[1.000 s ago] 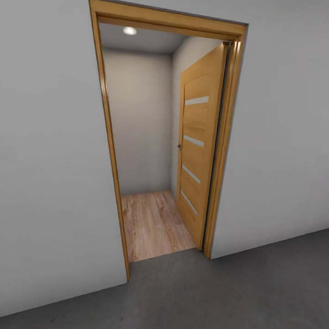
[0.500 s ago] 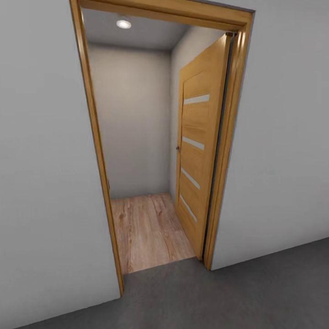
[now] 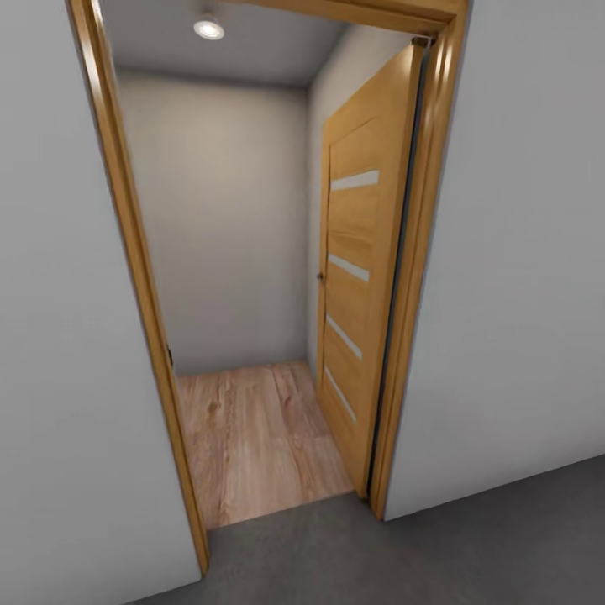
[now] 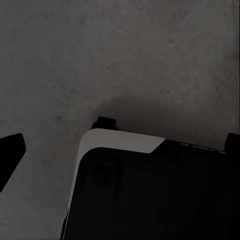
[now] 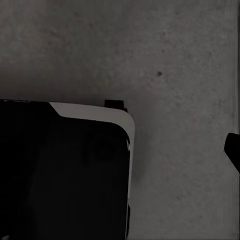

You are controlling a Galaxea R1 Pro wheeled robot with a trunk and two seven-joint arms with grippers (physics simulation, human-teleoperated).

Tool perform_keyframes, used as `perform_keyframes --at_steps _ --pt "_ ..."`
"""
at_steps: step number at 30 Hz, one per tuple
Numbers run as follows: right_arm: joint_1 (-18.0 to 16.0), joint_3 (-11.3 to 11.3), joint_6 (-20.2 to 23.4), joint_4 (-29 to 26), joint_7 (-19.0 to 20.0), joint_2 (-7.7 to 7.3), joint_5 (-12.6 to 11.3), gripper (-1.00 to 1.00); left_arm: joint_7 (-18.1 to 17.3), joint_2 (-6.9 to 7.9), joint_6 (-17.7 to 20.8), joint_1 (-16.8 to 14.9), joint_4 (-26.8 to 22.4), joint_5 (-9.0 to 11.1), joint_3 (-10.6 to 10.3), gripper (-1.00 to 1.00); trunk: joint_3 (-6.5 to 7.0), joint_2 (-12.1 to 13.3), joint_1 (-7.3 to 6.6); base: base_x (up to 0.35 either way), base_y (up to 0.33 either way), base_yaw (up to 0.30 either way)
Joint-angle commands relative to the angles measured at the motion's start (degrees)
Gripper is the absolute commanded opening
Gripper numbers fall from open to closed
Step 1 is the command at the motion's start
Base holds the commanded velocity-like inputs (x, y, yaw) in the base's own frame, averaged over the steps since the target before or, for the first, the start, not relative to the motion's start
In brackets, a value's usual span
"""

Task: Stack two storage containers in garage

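head view: slatted wooden door (image 3: 357, 277), mottled concrete floor (image 3: 470, 546); both pincers' state unclear

Head view evenly lit & soft, w/ one round ceiling light (image 3: 208, 29) glowing above the open door (image 3: 357, 277), no glare; frame lines lean near pic edges. Both wrist views dim, grainy; soft shadow on concrete floor (image 4: 100, 60) beside robot's dark base (image 4: 150, 195).
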Motion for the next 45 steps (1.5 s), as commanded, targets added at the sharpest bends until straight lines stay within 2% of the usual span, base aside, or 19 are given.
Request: perform_keyframes --at_steps 1,21,34,45 --pt "-0.08 0.5 -0.21 0.18 -0.09 0.05 -0.57 1.0 0.07 0.03 -0.24 -0.05 0.05 0.56 0.17 1.0 -0.09 -0.07 0.04 0.317 -0.156 0.0" --pt "-0.08 0.6 -0.16 0.18 -0.87 0.13 -0.19 1.0 0.07 0.25 -0.2 -0.05 0.05 0.57 0.17 1.0 -0.09 -0.07 0.04 0.317 -0.092 0.003" --pt "-0.08 0.93 -0.16 0.18 -0.86 0.04 -0.28 1.0 0.07 0.23 -0.2 -0.05 0.05 0.57 0.17 1.0 -0.09 -0.07 0.04 0.318 0.0 0.228" --pt "-0.08 1.03 0.36 0.18 -0.88 -0.21 -0.53 1.0 0.07 0.23 -0.2 -0.05 0.05 0.57 0.17 1.0 -0.09 -0.07 0.04 0.318 -0.08 0.026"
